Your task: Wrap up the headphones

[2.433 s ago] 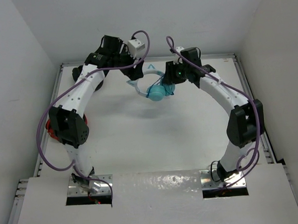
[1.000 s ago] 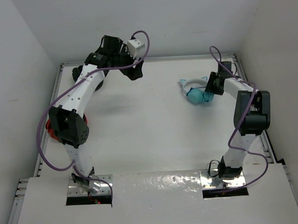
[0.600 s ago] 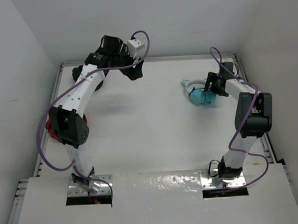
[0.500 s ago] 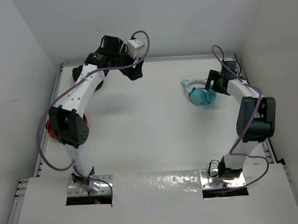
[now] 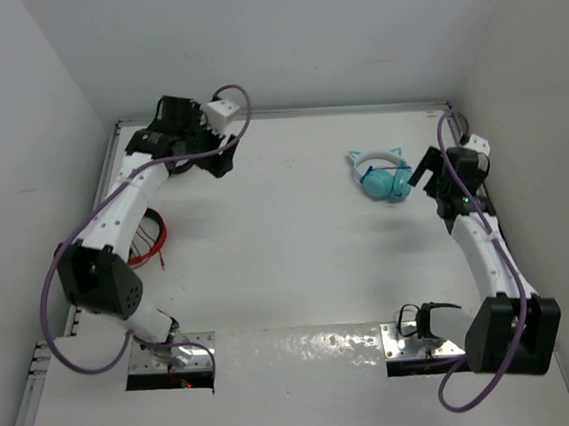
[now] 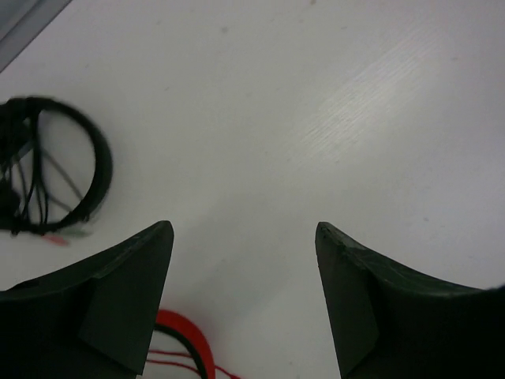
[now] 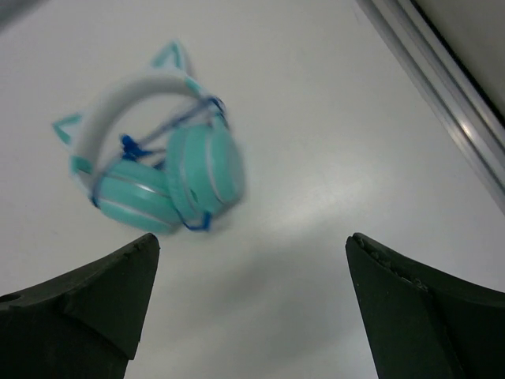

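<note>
- Top external view: red headphones [image 5: 150,241] lie far left of the teal headphones [image 5: 382,175], at the table's [image 5: 297,260] left edge beside the left arm.
- Black headphones [image 6: 49,175], blurred in the left wrist view, also lie far left of the teal headphones.
- Left gripper [image 5: 220,165] hangs well left of the teal headphones, jaws apart with only bare table between them.
- Teal headphones lie on the table, cat-eared band toward the back wall, earcups together, blue cable bunched between band and cups.
- Right gripper [image 5: 425,174] sits just right of the teal headphones, not touching, jaws spread wide and empty.
</note>
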